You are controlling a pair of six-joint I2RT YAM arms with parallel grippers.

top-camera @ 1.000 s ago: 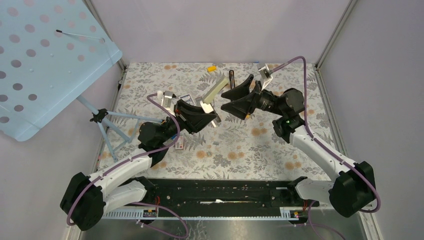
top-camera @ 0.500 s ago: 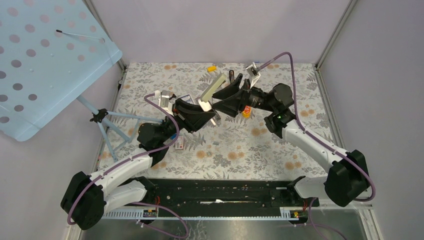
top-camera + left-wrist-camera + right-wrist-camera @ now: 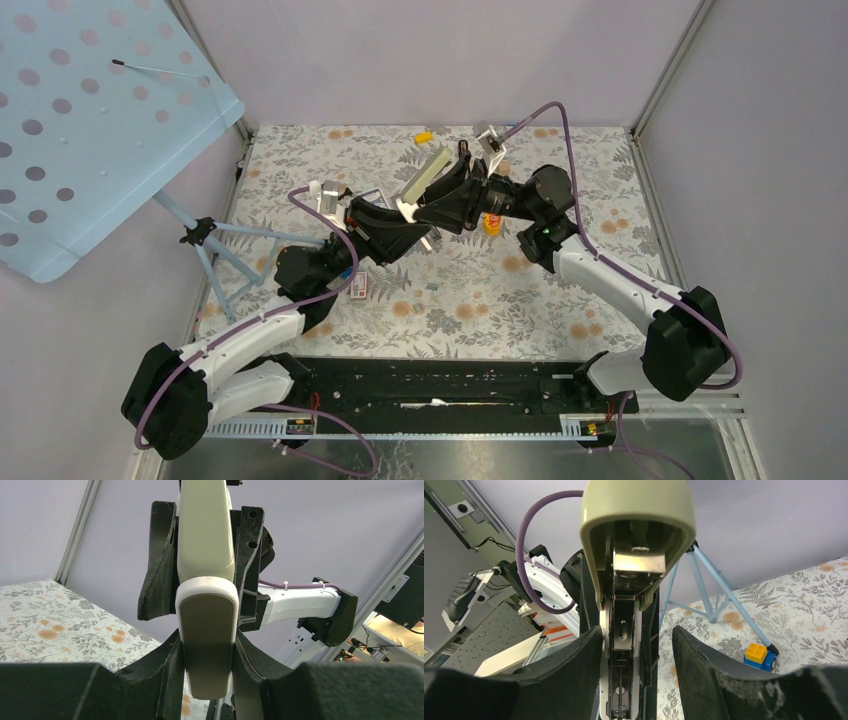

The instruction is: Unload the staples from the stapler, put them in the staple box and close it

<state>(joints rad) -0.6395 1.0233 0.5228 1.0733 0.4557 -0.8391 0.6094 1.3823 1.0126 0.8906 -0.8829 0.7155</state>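
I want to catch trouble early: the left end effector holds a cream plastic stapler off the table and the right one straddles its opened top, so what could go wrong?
1. The right end effector looks off-centre around the cream plastic stapler: one finger nearly touches, the other stands apart. Closing may twist it in the grip of the left end effector.
2. The silvery metal rail is exposed above the floral tablecloth; anything loose inside could drop and vanish on the pattern.

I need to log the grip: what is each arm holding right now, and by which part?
The left arm's jaws clamp the cream plastic stapler by the sides of its grey-faced end. The right arm's jaws flank it, not clearly gripping.
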